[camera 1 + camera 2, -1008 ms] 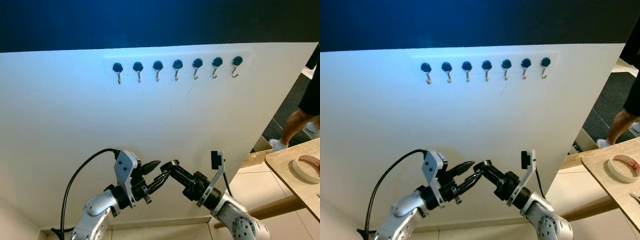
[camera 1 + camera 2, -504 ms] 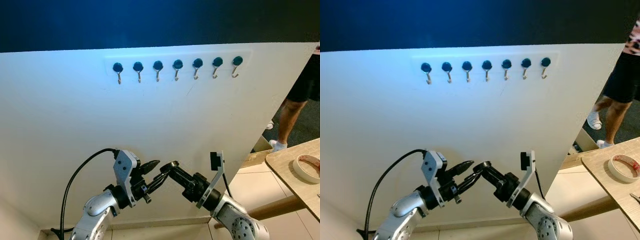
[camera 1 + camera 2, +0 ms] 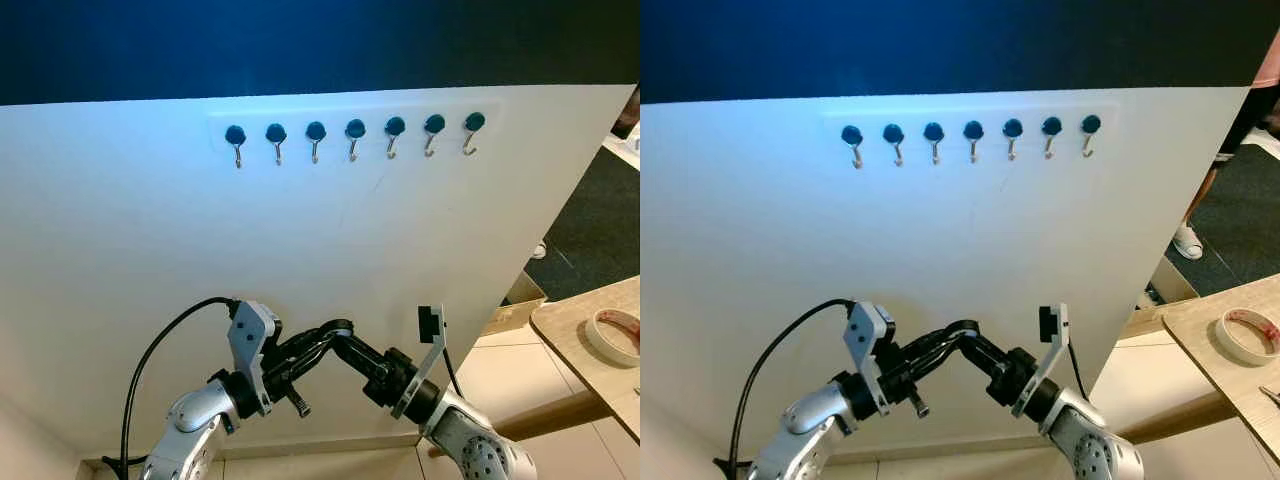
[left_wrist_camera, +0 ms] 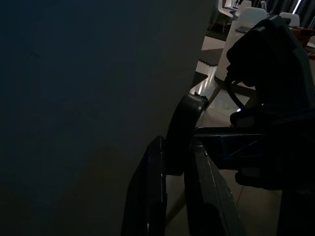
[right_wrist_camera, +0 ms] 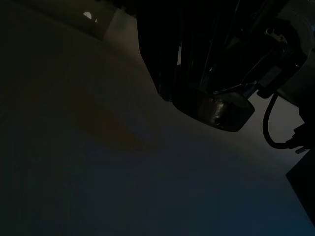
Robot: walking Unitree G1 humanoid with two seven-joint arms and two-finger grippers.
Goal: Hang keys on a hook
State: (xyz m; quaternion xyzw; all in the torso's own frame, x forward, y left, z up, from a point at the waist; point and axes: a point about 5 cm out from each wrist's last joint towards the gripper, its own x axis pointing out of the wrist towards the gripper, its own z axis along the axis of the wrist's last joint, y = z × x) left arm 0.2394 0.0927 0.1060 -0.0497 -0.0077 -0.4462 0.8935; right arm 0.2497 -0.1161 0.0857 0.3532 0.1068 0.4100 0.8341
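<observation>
A row of several silver hooks with dark round caps [image 3: 355,135] sits high on the white wall [image 3: 330,230]. Far below it, my two grippers meet close to the wall. The left gripper [image 3: 312,352] has its fingers drawn together around a dark curved piece [image 4: 187,118]. I cannot tell that piece apart from a finger of the right gripper [image 3: 330,332], which reaches in from the right and overlaps the left one. I cannot make out any keys. The right wrist view is very dark and shows the left gripper's body [image 5: 221,110] against the wall.
A wooden table [image 3: 580,330] with a roll of tape [image 3: 615,335] stands at the right. A person's leg [image 3: 1206,195] shows past the wall's right edge, above a dark mat. A black cable [image 3: 150,360] loops from my left arm.
The left gripper's fingers, spread apart before, have come together around the dark piece. The right gripper has stayed almost still. The person at the right has walked on.
</observation>
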